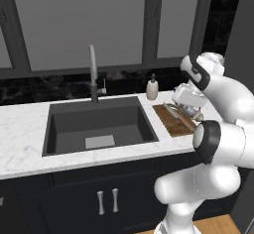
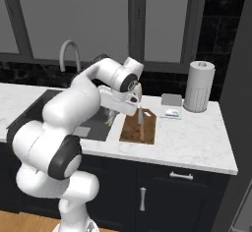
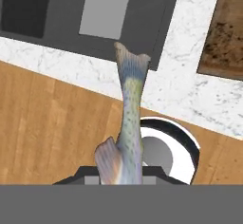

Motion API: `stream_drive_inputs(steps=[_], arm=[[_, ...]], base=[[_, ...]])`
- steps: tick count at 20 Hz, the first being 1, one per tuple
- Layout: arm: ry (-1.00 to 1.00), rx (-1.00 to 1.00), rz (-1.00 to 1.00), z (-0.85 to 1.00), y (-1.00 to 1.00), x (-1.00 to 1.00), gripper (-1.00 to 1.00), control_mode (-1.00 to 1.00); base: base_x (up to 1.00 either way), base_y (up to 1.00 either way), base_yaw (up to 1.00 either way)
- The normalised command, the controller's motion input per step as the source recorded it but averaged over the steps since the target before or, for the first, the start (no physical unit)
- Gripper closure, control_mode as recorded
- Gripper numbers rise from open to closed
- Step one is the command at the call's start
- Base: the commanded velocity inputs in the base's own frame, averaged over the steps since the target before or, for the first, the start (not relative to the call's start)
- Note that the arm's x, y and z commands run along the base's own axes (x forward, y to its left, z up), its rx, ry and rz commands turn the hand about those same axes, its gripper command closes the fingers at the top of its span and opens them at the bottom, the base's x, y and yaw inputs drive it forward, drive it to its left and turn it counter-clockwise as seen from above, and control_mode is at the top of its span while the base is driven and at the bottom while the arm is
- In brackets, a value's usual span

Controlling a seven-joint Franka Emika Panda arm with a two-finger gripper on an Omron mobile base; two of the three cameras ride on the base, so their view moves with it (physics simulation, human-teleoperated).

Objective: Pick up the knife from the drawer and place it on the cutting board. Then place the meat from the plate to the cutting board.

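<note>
The white arm rises from the base near the cabinet front, bends at its dark elbow and reaches forward over the marble counter [image 2: 197, 142], with the hand turned down toward the right edge of the sink [image 1: 99, 124]. The gripper [image 2: 114, 114] is closed tight on the meat [image 3: 128, 118], a greyish fish-shaped piece with a forked tail that hangs from the fingers above the counter edge and the sink rim. Just right of it lies the cutting board [image 2: 140, 128], with the knife [image 2: 141, 118] resting on it. Farther right, a grey canister [image 2: 199, 86] stands by the wall.
</note>
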Motion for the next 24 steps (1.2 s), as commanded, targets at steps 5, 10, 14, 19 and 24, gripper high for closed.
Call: stream_drive_inputs(steps=[5, 10, 14, 19, 24], arm=[[0.07, 0.00, -0.20, -0.68, -0.40, 1.00, 1.00, -1.00], [0.01, 0.00, -0.09, -0.58, -0.10, 0.80, 1.00, -1.00], [0.00, 0.00, 0.00, -0.39, 0.00, 0.61, 1.00, -1.00], [0.00, -0.08, 0.01, -0.28, 0.00, 0.62, 1.00, -1.00], [-0.02, -0.33, 0.04, -0.30, 0.00, 0.43, 1.00, -1.00]], base=[[0.00, 0.00, 0.00], [0.00, 0.00, 0.00], [0.00, 0.00, 0.00], [0.00, 0.00, 0.00], [0.00, 0.00, 0.00]])
